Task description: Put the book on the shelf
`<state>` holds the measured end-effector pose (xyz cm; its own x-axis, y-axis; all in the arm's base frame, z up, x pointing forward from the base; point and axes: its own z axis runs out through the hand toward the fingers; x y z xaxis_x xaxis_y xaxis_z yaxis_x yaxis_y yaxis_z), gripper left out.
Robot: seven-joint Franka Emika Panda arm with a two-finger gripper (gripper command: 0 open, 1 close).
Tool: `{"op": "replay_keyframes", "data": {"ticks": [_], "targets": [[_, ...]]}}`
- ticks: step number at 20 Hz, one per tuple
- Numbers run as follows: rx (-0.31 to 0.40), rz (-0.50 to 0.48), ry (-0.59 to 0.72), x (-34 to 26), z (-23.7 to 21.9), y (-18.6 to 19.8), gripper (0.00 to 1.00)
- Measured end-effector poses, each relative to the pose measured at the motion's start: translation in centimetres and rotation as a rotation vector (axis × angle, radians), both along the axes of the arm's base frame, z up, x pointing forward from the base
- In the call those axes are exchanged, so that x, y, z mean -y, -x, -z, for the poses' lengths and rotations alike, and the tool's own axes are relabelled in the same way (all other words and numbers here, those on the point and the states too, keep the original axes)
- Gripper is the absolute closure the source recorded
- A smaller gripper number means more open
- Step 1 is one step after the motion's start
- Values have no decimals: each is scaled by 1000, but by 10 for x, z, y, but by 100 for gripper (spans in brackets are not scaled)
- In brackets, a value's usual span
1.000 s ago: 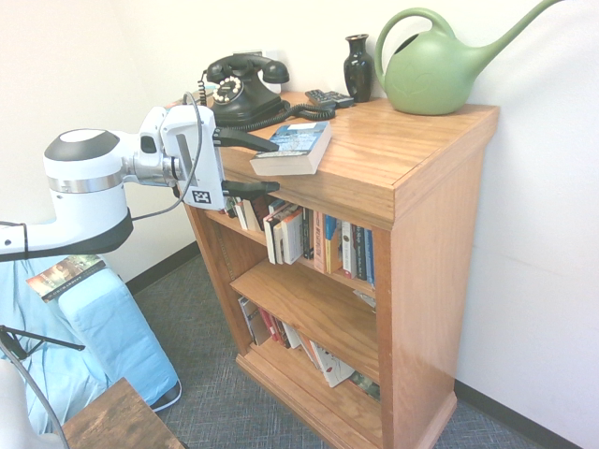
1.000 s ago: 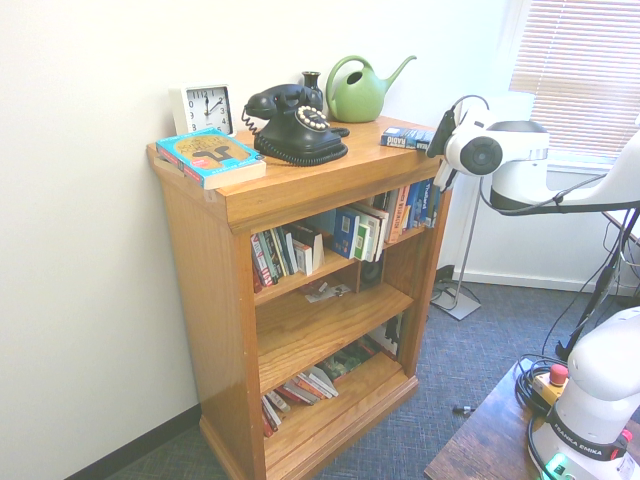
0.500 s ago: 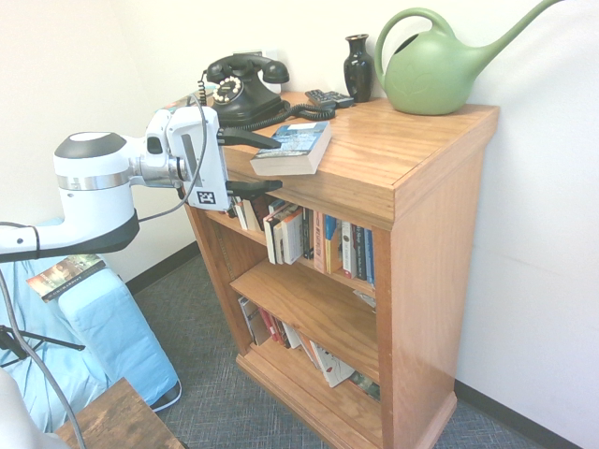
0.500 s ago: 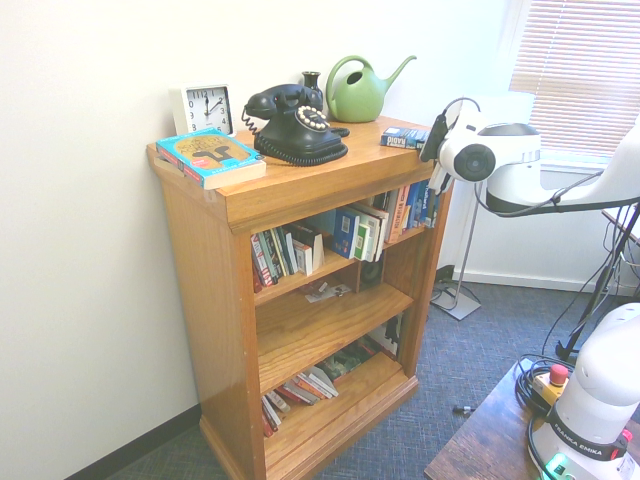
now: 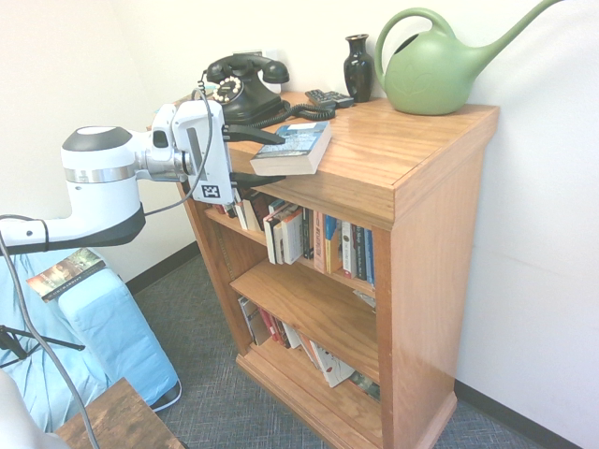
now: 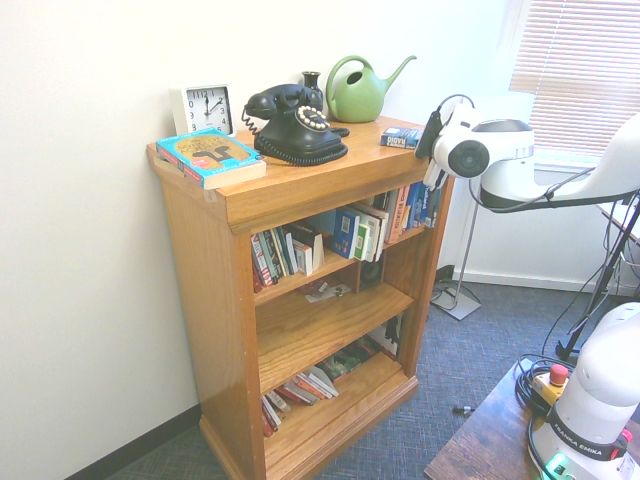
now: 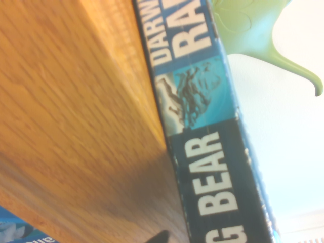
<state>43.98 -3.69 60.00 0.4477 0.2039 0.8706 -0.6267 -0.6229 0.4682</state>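
The book (image 5: 299,142), a thick blue paperback with a pale landscape cover, lies flat on the top board of the oak shelf (image 5: 421,243), at its left front edge. My gripper (image 5: 281,160) is open and level with that edge. One finger reaches over the book's near end and the other runs below it, in front of the top board's lip. From the other side the book (image 6: 404,137) shows at the right end of the shelf (image 6: 215,290), and the arm's hand hides the fingers. Up close, the wrist view shows the book's spine (image 7: 202,126) with white lettering.
On the shelf top stand a black dial telephone (image 5: 241,89), a dark vase (image 5: 357,67), a green watering can (image 5: 435,70), a clock (image 6: 205,107) and a teal book (image 6: 212,155). Rows of books stand on the upper and bottom tiers. A dark wooden table (image 5: 117,421) stands near the front.
My gripper has moved closer to the shelf and slightly up, its open fingers reaching further along the book's end. The book has not moved.
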Motion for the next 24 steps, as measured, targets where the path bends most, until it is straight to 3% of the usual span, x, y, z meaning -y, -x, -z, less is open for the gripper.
{"op": "replay_keyframes", "data": {"ticks": [20,24], "targets": [[-1,20,-9,12,0,-4,100],[19,31,-74,10,-6,1,100]]}}
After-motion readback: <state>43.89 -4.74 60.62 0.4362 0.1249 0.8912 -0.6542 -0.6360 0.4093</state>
